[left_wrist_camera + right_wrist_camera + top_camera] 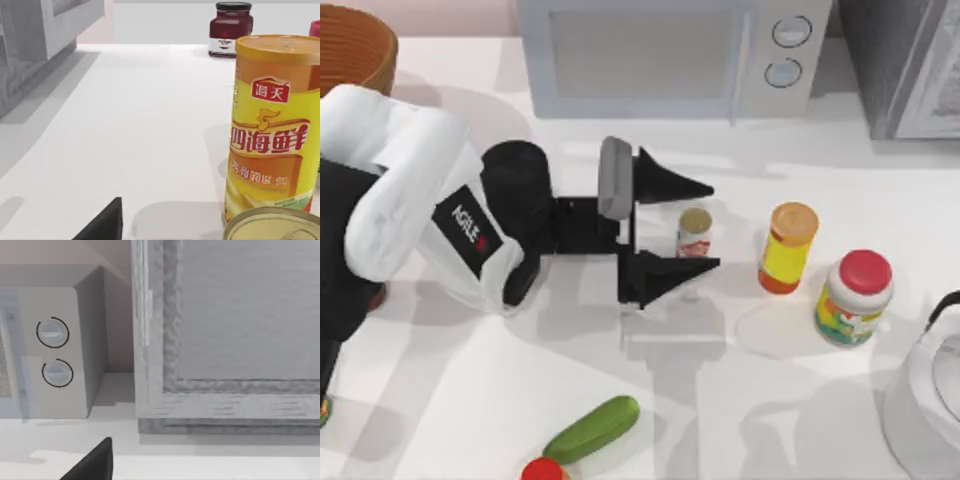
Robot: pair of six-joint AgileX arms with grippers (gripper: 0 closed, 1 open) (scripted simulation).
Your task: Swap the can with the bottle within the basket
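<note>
While jaws spread wide, left gripper (698, 226) straddles can (694, 232) on table (470, 390), no contact visible.

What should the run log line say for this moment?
left pincer: open, straddling can on table | right arm: parked, table's right edge | basket: far left corner | swap: not yet done
</note>
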